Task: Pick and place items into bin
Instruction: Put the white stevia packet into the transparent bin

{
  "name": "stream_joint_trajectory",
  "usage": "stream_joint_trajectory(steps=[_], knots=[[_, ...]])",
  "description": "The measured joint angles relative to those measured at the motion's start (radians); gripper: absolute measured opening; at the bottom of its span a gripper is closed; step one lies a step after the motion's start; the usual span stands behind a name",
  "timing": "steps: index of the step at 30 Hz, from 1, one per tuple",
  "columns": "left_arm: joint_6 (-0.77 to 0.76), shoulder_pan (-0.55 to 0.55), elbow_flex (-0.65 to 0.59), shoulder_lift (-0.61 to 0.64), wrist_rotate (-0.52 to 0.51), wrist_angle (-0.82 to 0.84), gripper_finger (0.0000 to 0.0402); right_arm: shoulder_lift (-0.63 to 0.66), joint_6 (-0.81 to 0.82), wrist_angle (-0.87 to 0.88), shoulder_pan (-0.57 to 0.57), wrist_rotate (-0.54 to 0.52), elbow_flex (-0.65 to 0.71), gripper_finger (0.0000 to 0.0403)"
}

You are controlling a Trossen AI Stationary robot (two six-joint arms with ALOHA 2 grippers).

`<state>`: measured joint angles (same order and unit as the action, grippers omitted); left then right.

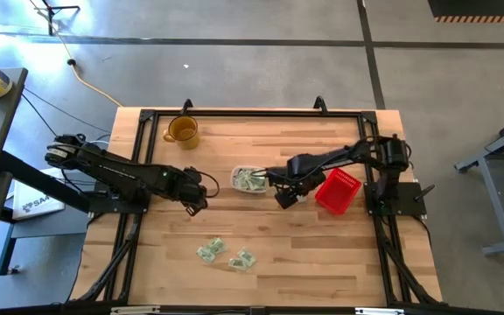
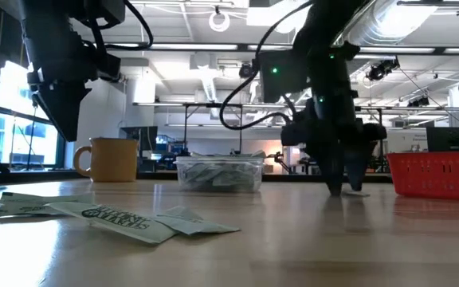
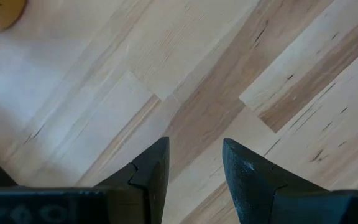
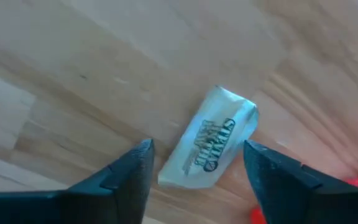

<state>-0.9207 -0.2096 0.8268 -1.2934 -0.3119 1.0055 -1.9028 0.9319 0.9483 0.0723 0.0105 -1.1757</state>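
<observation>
Hovering tip-down beside bin (image 1: 249,180), R gripper (image 4: 197,163) was spread over packet (image 4: 209,146); L gripper (image 3: 194,163) spread too.

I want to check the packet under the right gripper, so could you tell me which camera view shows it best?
The right wrist view: the packet lies flat on the table, its print legible, between the open right gripper fingers. The high and low views hide it behind the arm; the left wrist view shows only bare wood and the mug's edge.

Amber mug (image 1: 182,131) near the table's (image 1: 322,262) far edge — red basket (image 1: 338,191) right.
</observation>
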Motion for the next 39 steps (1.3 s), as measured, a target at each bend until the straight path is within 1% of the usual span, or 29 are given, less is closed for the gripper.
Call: stream_joint_trajectory(steps=[2, 5, 7, 11, 12, 15, 17, 19, 21, 24, 27, 30, 32, 34, 37, 39], knots=[[0.0, 0.0, 0.0, 0.0, 0.003, 0.001, 0.0184, -0.018, -0.059, 0.001, 0.012, 0.011, -0.001, 0.0225], [0.0, 0.0, 0.0, 0.0, 0.006, 0.009, 0.0184, -0.022, -0.147, -0.028, 0.045, 0.052, 0.031, 0.0176], [0.0, 0.0, 0.0, 0.0, 0.006, 0.013, 0.0184, -0.021, -0.183, -0.047, 0.073, 0.081, 0.057, 0.0133], [0.0, 0.0, 0.0, 0.0, 0.006, 0.016, 0.0184, -0.013, -0.264, -0.039, 0.118, 0.134, 0.058, 0.0026], [0.0, 0.0, 0.0, 0.0, 0.006, 0.016, 0.0184, -0.003, -0.287, -0.036, 0.122, 0.145, 0.042, 0.0014], [0.0, 0.0, 0.0, 0.0, 0.006, 0.015, 0.0184, 0.02, -0.308, -0.034, 0.123, 0.147, -0.037, 0.0019], [0.0, 0.0, 0.0, 0.0, 0.006, 0.015, 0.0184, 0.05, -0.308, -0.046, 0.124, 0.138, -0.132, 0.0014], [-0.001, 0.0, 0.0, 0.0, 0.006, 0.015, 0.0184, 0.061, -0.319, -0.055, 0.119, 0.101, -0.236, 0.0004], [-0.003, 0.001, 0.0, 0.0, 0.008, 0.015, 0.0184, 0.049, -0.336, -0.095, 0.116, 0.053, -0.323, 0.0005], [-0.004, 0.0, 0.0, 0.0, 0.023, 0.015, 0.0184, 0.002, -0.371, -0.137, 0.13, 0.077, -0.425, 0.0002], [-0.016, 0.0, 0.0, 0.0, 0.048, 0.021, 0.0184, -0.06, -0.418, -0.063, 0.138, 0.117, -0.479, 0.0004], [-0.036, 0.0, 0.0, 0.0, 0.088, 0.031, 0.0184, -0.103, -0.494, 0.073, 0.116, 0.095, -0.477, 0.0011], [-0.055, 0.0, 0.0, 0.0, 0.103, 0.046, 0.0184, -0.103, -0.544, 0.156, 0.075, 0.061, -0.48, 0.0022], [-0.065, 0.0, 0.0, 0.0, 0.116, 0.052, 0.0184, -0.094, -0.589, 0.203, 0.028, 0.019, -0.469, 0.0044], [-0.071, 0.0, 0.0, 0.0, 0.114, 0.052, 0.0184, -0.087, -0.623, 0.226, -0.035, -0.018, -0.455, 0.0092], [-0.066, 0.0, 0.0, 0.0, 0.105, 0.044, 0.0184, -0.077, -0.632, 0.203, -0.072, -0.052, -0.454, 0.013]])
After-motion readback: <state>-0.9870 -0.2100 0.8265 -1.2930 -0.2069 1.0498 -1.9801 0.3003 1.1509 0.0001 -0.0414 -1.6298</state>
